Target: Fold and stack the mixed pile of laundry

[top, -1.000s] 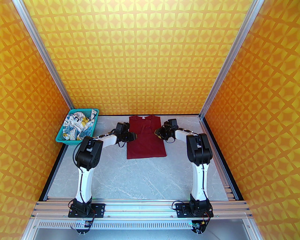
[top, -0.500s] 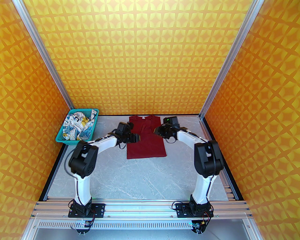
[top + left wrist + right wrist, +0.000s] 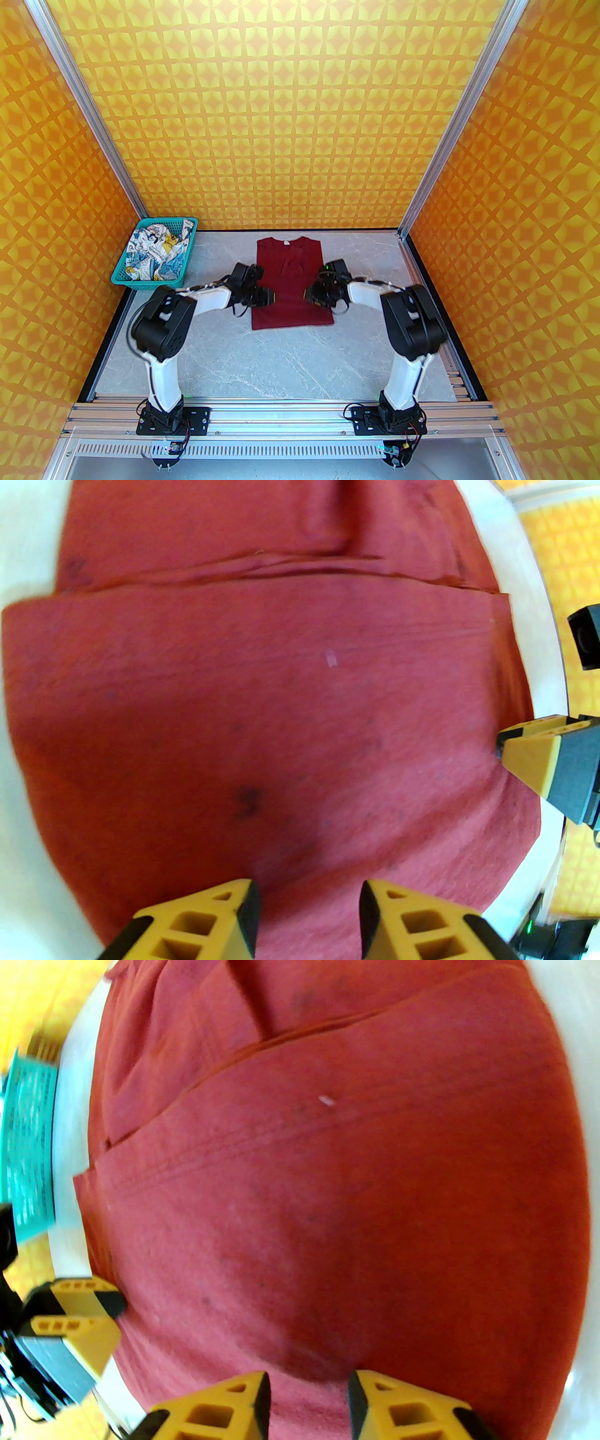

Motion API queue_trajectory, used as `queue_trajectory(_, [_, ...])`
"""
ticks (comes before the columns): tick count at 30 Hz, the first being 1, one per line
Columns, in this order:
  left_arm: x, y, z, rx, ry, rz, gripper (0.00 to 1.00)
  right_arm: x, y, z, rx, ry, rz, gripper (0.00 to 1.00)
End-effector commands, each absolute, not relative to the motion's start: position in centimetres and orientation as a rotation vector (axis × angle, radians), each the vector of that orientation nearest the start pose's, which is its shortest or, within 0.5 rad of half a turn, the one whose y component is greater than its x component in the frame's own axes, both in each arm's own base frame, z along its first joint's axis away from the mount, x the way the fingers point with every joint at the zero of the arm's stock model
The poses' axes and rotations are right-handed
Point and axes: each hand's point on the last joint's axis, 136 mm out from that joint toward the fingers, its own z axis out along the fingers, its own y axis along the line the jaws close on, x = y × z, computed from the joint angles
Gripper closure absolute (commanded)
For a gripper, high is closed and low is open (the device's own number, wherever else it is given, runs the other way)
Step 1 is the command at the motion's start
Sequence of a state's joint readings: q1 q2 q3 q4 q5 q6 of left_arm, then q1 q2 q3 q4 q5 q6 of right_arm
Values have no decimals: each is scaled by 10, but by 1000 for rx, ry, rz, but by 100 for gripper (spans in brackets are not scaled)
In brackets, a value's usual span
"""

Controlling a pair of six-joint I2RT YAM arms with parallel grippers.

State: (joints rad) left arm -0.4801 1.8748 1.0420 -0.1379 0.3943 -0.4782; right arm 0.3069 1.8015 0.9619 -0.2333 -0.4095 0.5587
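The grey marbled table (image 3: pixel 300 370) spreads out between orange patterned walls. On its far half, centred between the two arms, the dark red T-shirt (image 3: pixel 290 281) lies flat. Its collar points toward the back wall and a folded edge toward the arm bases, with the hem folded up across the middle. The sleeves are folded inward onto the chest, so the outline is a long rectangle. The teal basket (image 3: pixel 140 280) stands in the far left corner of the table, well apart from the shirt. The white printed garment (image 3: pixel 152 255) sits crumpled inside it. The left gripper (image 3: pixel 268 298) is at the shirt's left edge, nearer the folded edge than the collar. The right gripper (image 3: pixel 309 295) is at the right edge directly opposite, and the two point inward at each other across the cloth. In each wrist view the yellow fingers (image 3: pixel 225 920) stand partway apart, low over the red fabric, with cloth showing in the gap. I cannot tell whether either pair pinches the shirt or only rests on it.
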Motion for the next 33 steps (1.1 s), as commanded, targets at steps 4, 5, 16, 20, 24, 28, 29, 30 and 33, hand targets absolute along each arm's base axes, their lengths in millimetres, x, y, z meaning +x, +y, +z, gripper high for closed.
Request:
queue_trajectory(4, [311, -254, 56, 151, 2726, -847, 53, 274, 162, 22, 260, 2908, 706, 62])
queue_trajectory(5, [311, -251, 70, 132, 2702, -847, 50, 270, 160, 32, 260, 2893, 715, 60])
queue_trajectory(16, [236, -209, 84, -94, 2766, -879, 41, 205, 103, 76, 581, 2817, 900, 54])
queue_trajectory(20, [215, -208, 73, -139, 2822, -928, 40, 179, 106, 59, 664, 2854, 955, 52])
queue_trajectory(24, [204, -211, 59, -162, 2864, -952, 40, 162, 109, 44, 692, 2883, 980, 52])
queue_trajectory(28, [199, -215, 47, -173, 2896, -956, 40, 162, 118, 41, 705, 2864, 1050, 52])
queue_trajectory(29, [199, -216, 45, -178, 2899, -957, 40, 164, 121, 41, 705, 2854, 1070, 52])
queue_trajectory(30, [199, -216, 42, -188, 2906, -954, 40, 165, 124, 41, 710, 2846, 1090, 52])
queue_trajectory(33, [202, -217, 38, -214, 2906, -944, 40, 169, 131, 39, 715, 2828, 1136, 52])
